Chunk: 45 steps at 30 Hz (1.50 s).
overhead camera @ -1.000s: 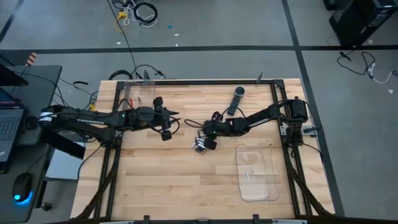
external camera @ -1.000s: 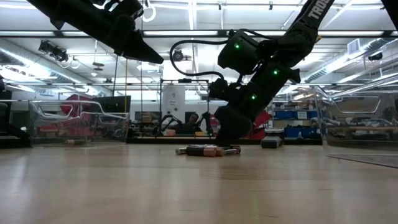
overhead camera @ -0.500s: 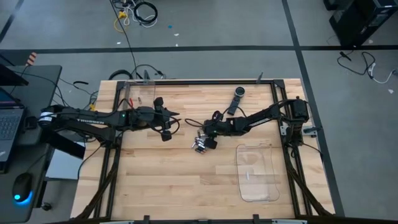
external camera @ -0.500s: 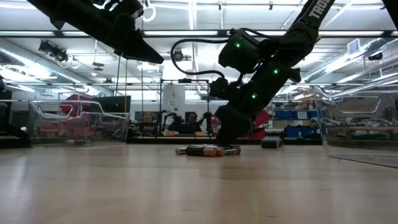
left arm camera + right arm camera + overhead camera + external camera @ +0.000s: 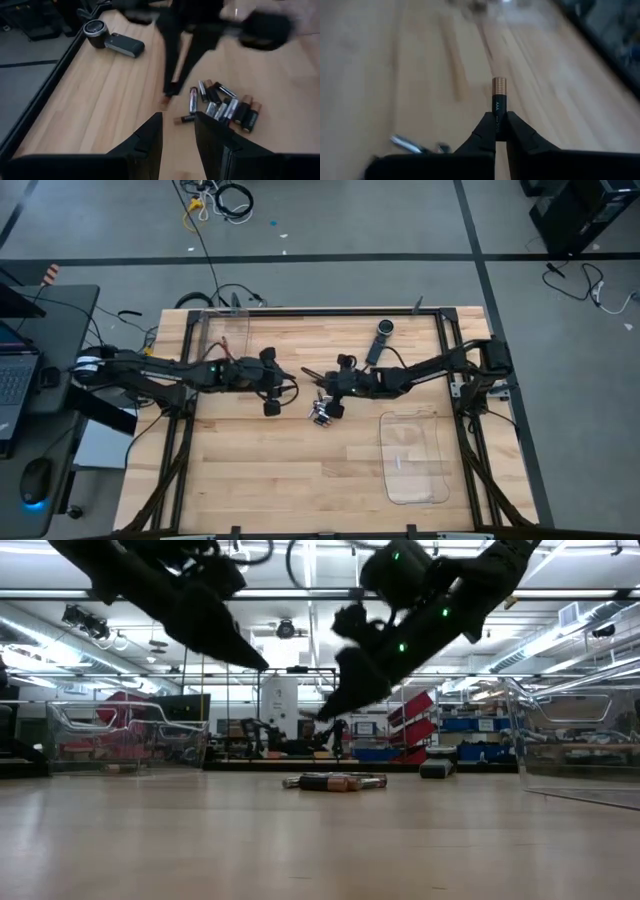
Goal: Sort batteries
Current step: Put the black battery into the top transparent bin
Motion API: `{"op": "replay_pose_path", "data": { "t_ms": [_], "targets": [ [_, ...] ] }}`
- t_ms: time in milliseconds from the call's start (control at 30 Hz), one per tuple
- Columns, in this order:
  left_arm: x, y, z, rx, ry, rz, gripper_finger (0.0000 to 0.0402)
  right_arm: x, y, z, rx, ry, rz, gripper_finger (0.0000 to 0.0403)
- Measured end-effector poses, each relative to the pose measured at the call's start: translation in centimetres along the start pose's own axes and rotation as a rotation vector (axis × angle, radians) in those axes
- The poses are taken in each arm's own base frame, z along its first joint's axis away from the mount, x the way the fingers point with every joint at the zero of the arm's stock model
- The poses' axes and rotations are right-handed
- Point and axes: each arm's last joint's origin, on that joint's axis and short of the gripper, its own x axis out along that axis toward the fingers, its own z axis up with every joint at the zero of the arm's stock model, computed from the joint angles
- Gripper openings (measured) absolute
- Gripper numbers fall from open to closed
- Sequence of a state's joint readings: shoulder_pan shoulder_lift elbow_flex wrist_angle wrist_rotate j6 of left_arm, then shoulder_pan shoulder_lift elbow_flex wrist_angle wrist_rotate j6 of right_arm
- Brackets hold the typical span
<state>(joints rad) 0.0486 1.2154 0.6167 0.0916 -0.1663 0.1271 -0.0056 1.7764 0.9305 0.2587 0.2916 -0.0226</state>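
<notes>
We see the right gripper (image 5: 501,131) pinching a single battery (image 5: 499,100) between its fingertips, the copper-capped end sticking out past them. In the low view that gripper (image 5: 322,718) hangs in the air, clear of the tabletop, just above and beside the battery pile (image 5: 334,781). From overhead, the right gripper (image 5: 318,377) sits near the middle of the wooden table (image 5: 270,470), with the pile (image 5: 322,415) just beside it.

The left gripper (image 5: 178,131) hovers with its fingers spread apart and nothing between them, aimed toward the pile (image 5: 225,102); overhead it (image 5: 272,406) lies near the pile's other side.

A black remote-like device (image 5: 378,340) rests near the table's far edge, and a clear plastic tray (image 5: 412,457) sits on the right arm's side, well apart from the pile.
</notes>
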Motion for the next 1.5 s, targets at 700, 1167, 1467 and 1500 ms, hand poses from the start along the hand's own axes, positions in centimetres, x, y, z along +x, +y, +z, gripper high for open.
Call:
{"op": "replay_pose_path", "data": {
  "t_ms": [700, 1167, 1467, 1500],
  "targets": [
    [2.5, -0.4, -0.4, -0.004, -0.036, 0.001, 0.0113, -1.2, 2.3, 1.2, -0.166, -0.1, -0.058, 0.0011],
    [2.5, -0.3, -0.8, -0.007, 0.022, 0.025, 0.0113, -1.2, 2.1, 1.3, -0.149, -0.093, -0.084, 0.001],
    [2.4, -0.3, 0.3, -0.046, -0.103, -0.015, 0.0113, -1.2, 2.0, 1.7, -0.14, -0.142, -0.066, 0.001],
    [2.4, -0.3, 0.3, -0.043, -0.1, -0.016, 0.0113, -1.2, 2.0, 1.7, -0.141, -0.141, -0.062, 0.001]
  ]
}}
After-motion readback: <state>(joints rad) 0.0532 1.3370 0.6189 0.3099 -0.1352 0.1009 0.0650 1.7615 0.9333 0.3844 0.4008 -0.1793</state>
